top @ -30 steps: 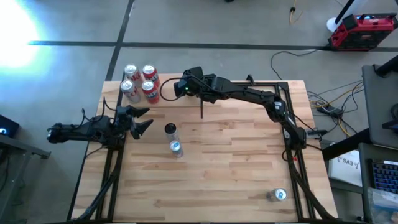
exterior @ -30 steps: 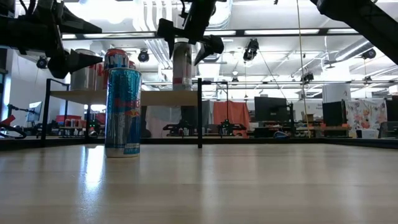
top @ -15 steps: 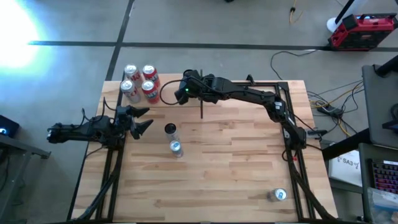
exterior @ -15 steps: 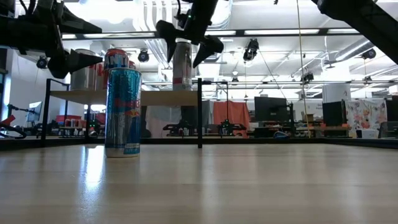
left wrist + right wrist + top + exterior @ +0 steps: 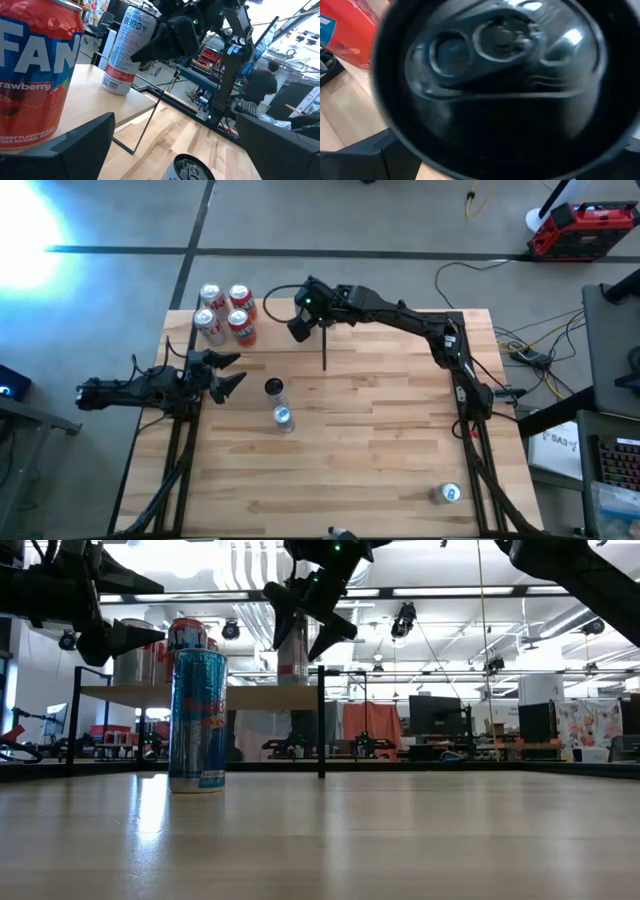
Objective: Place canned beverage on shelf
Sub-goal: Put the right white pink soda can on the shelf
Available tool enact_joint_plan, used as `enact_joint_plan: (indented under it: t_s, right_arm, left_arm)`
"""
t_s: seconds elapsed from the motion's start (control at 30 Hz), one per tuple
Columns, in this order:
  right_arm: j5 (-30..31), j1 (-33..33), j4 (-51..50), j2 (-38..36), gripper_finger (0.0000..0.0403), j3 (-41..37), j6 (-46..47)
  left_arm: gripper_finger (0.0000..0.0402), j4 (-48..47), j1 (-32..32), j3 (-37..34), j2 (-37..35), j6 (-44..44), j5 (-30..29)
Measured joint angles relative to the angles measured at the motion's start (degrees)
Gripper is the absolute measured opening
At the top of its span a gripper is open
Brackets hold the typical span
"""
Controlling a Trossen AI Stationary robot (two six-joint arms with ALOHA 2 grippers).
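A slim silver can [image 5: 293, 658] stands upright on its base on the pale wood shelf [image 5: 250, 697], near the shelf's right end; it also shows in the left wrist view [image 5: 126, 50]. My right gripper [image 5: 303, 630] is open, tipped, just above the can's top with a finger on either side, touching nothing; in the high view my right gripper [image 5: 300, 325] hides the can. Its wrist view looks down on the can's top [image 5: 495, 60]. My left gripper [image 5: 226, 376] is open and empty at the table's left side.
Several red and silver cans [image 5: 225, 310] stand on the shelf's left part; one red can [image 5: 35, 75] is close to my left gripper. A tall blue can [image 5: 198, 720] and a dark can [image 5: 273, 387] stand mid-table. Another can [image 5: 447, 494] stands at the front right.
My right gripper has come down a little over the slim can's top and tipped. The can has stayed upright on the shelf.
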Motion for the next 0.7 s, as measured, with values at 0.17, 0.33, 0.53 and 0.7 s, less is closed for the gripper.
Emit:
enact_joint_plan:
  t_s: [0.17,0.33,0.53,0.7]
  right_arm:
    - [-2.6,-0.7,0.8,0.0,0.0382,0.0,-2.8]
    - [-3.4,-0.7,2.6,0.0,0.0382,0.0,-5.5]
    - [-4.4,-0.7,2.8,0.0,0.0381,0.0,-6.9]
    - [-4.9,-0.9,2.9,0.0,0.0359,0.0,-6.5]
  left_arm:
    - [0.0398,0.0,0.0,0.0,0.0,0.0,0.0]
    - [0.0398,0.0,0.0,0.0,0.0,0.0,0.0]
    - [0.0398,0.0,0.0,0.0,0.0,0.0,0.0]
    - [0.0398,0.0,0.0,0.0,0.0,0.0,0.0]
